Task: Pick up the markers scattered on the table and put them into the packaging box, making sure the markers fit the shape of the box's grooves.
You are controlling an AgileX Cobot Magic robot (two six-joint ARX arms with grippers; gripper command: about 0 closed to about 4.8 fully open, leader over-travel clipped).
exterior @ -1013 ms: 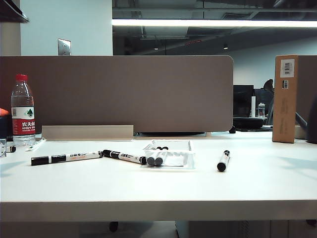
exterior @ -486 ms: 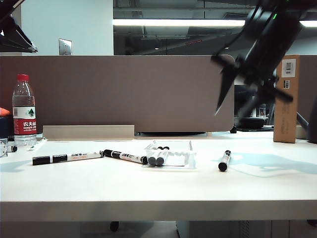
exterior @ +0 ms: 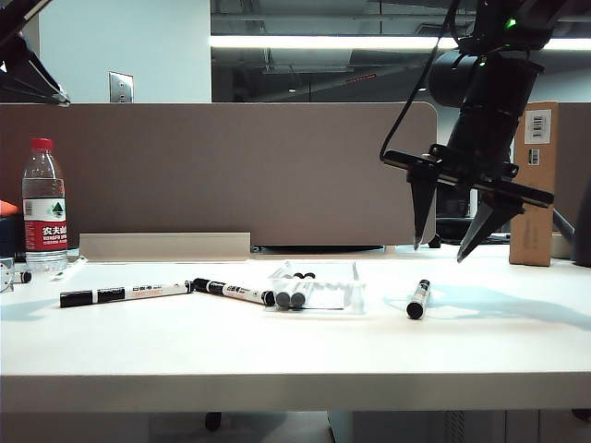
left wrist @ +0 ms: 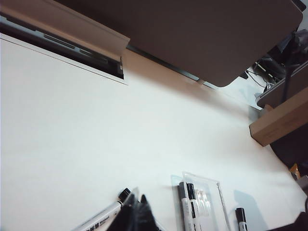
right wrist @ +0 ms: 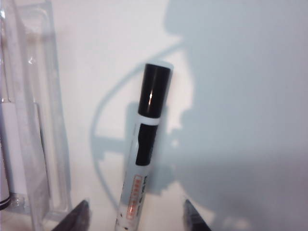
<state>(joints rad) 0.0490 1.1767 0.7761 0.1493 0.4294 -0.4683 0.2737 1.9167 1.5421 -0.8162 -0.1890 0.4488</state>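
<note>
The right gripper (exterior: 449, 254) hangs spread wide above the lone marker (exterior: 416, 299) lying on the table (exterior: 295, 355) just right of the packaging box (exterior: 319, 286); come down off-centre and a fingertip could nudge it rolling or clip the box wall. The left gripper (left wrist: 136, 215), pinched shut and empty, hovers near the other markers (exterior: 125, 294), risking a knock

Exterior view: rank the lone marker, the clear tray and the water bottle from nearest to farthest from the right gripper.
1. Lone marker, on the table just below the right gripper.
2. Clear tray, mid-table, to its left.
3. Water bottle, far left.
</note>
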